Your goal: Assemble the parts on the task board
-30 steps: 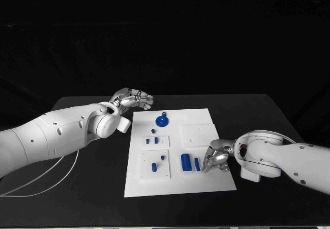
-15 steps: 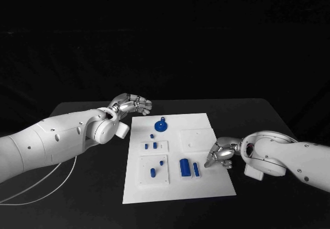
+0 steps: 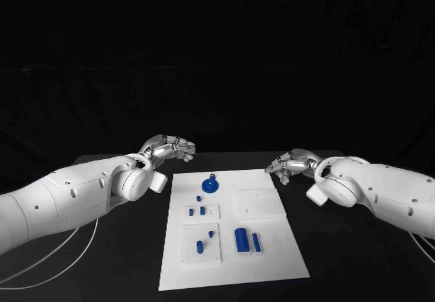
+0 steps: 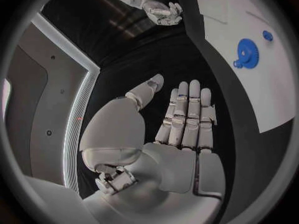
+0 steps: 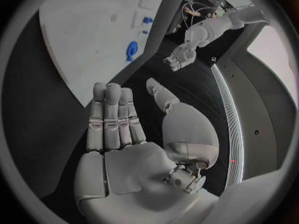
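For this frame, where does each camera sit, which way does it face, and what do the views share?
Head view: on the head, looking down at the task board; left hand and right hand show.
Left wrist view: behind the left hand, facing the blue gear.
Right wrist view: behind the right hand.
Shared: board, gear, both hands.

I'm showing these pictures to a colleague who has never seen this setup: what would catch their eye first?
First, the white task board in the middle of the black table, dotted with small blue parts; the blue gear near its far end stands out most. Next, the two silver hands raised at the board's far corners, the left hand and the right hand, each holding nothing, fingers apart.
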Controlling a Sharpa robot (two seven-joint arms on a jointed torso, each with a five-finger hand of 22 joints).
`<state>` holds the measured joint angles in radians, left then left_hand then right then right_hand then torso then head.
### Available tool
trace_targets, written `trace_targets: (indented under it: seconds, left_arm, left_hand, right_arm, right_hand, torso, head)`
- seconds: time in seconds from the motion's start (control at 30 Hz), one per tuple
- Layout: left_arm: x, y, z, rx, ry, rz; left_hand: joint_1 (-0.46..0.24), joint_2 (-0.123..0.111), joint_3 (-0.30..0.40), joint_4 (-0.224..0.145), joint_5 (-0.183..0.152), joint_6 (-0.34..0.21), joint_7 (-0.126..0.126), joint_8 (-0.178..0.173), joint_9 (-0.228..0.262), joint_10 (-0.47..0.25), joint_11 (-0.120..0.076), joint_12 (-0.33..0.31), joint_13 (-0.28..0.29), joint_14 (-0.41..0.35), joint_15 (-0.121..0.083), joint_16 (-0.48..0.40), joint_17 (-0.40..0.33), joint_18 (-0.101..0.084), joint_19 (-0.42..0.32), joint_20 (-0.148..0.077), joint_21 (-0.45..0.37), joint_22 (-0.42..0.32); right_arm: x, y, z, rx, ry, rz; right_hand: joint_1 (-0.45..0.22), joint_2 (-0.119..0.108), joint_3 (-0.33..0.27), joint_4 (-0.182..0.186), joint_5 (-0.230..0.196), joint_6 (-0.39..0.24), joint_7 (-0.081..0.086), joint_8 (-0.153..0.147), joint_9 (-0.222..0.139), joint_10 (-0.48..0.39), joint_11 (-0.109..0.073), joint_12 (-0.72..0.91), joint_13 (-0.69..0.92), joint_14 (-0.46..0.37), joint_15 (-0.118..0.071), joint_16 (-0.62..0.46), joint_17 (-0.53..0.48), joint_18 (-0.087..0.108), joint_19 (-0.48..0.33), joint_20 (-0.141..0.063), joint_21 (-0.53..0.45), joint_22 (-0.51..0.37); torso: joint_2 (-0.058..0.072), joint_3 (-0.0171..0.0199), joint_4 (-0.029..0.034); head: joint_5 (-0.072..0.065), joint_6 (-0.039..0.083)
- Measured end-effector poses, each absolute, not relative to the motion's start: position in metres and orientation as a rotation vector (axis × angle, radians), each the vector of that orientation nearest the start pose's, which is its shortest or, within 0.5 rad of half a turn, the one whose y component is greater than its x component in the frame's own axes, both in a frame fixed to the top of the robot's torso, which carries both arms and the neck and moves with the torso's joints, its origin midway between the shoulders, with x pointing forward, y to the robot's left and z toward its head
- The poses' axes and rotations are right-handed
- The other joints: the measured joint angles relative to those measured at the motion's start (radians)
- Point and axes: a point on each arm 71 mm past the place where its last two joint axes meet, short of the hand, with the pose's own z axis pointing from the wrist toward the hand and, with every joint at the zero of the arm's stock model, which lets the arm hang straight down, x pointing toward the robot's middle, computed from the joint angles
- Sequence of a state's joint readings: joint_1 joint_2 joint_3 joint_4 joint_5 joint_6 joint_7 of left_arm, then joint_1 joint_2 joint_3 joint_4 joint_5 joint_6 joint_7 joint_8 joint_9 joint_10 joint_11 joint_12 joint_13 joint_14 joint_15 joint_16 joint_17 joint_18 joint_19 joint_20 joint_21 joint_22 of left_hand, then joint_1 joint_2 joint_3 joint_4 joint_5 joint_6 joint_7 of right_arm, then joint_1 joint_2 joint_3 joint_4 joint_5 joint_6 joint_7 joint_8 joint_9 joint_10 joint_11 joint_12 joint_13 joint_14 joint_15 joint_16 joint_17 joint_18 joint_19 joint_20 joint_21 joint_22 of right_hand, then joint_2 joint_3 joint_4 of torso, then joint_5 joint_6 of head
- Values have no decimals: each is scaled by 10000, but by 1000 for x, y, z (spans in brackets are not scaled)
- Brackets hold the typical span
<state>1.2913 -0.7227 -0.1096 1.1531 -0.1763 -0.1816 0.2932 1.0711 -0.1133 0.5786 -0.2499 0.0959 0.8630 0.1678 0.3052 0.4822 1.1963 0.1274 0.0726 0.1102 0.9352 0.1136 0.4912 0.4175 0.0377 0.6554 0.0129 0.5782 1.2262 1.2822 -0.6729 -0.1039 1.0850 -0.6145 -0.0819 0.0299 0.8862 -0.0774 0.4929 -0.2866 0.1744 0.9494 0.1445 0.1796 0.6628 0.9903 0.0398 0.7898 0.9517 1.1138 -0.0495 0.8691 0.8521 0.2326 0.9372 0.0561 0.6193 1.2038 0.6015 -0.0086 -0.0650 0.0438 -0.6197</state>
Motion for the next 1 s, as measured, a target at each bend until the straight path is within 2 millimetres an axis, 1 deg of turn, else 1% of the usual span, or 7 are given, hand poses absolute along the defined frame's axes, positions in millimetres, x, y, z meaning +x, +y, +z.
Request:
trace_targets:
  seconds: [0.2,0.33,0.47,0.57,0.63,0.77,1.0]
  left_arm:
    - [568,266,-168,-9738,14478,-12855]
    - [576,263,-169,-10286,14018,-12823]
    - [578,262,-169,-10651,13695,-12883]
    - [579,262,-169,-10806,13536,-12903]
    - [578,263,-169,-10811,13538,-12899]
    - [575,260,-172,-10887,13601,-12959]
    - [548,236,-196,-11322,13874,-13307]
  left_hand:
    - [0,0,0,0,0,-29,17,0,-44,-249,140,-41,-99,-310,201,-326,-19,-22,-162,162,-188,-1]
    - [-28,-28,-2,2,-243,-749,-136,-316,-196,-1211,255,-46,-387,-1338,442,-1016,-294,-24,-1009,432,-730,-93]
    - [-295,-452,-244,320,-428,-1391,-340,-546,-253,-2288,237,-82,-459,-2081,561,-1466,-459,-227,-1716,592,-1170,-131]
    - [-442,-572,-589,415,-428,-1631,-475,-600,-271,-2701,157,-82,-457,-2343,538,-1563,-490,-228,-1931,615,-1295,-103]
    - [-1041,-305,-1497,775,-503,-2845,-669,-1029,-1033,-4292,-77,-194,-549,-3550,262,-2143,-1115,-227,-2739,493,-2066,-706]
    - [-5106,370,-3499,1582,-710,-5540,-1137,-1972,-2792,-7863,-641,-438,-808,-6250,-387,-3437,-2537,-226,-4516,201,-3797,-2432]
    - [-9041,912,-5110,2233,-870,-7719,-1520,-2727,-4226,-10758,-1086,-610,-1016,-8436,-919,-4483,-3692,-222,-5953,-25,-5197,-8886]
  right_arm:
    - [589,-259,-193,7873,17068,10355]
    - [593,-261,-201,8873,16300,11087]
    - [595,-261,-203,9274,15801,11515]
    - [595,-263,-206,9415,15603,11660]
    - [595,-263,-206,9424,15616,11650]
    - [593,-261,-206,9425,15637,11696]
    - [574,-242,-217,9610,15637,12248]
  right_hand:
    - [430,164,162,-45,0,-657,397,-259,-108,-1059,690,-2540,-2438,-1629,1112,-2568,-1371,-552,-2002,608,-1697,-681]
    - [722,325,164,-24,0,-989,342,-366,-353,-953,1056,-4348,-4560,-2382,1706,-4157,-2319,-877,-3327,950,-2640,-984]
    - [597,450,-192,-43,-117,-1192,151,-366,-517,-979,1092,-5466,-5853,-2956,1939,-5089,-3046,-946,-3823,1154,-3403,-1436]
    - [554,468,-424,-9,-119,-1298,176,-366,-646,-753,1162,-5996,-6492,-2986,1944,-5378,-3385,-945,-3807,1186,-3728,-1684]
    - [-1088,547,-1218,474,-401,-2706,-75,-603,-1668,-2239,902,-6390,-7092,-4360,1744,-5966,-4296,-1134,-4733,960,-4182,-2244]
    - [-4735,651,-2948,1587,-1027,-5873,-724,-1160,-3974,-5802,297,-7103,-8233,-7508,1157,-7240,-6263,-1689,-6887,248,-5125,-5997]
    - [-7635,739,-4334,2501,-1524,-8429,-1231,-1604,-5850,-8696,-193,-7666,-9139,-10066,693,-8261,-7854,-2043,-8638,-328,-5879,-10246]
  torso:
    - [-218,-47,-27]
    - [-332,-34,-38]
    - [-420,-16,-49]
    - [-454,4,-54]
    - [-458,11,-54]
    - [-459,9,-8]
    - [-523,51,351]
  head:
    - [45,205]
    - [54,327]
    - [83,432]
    - [112,497]
    - [118,503]
    - [52,459]
    - [-265,281]
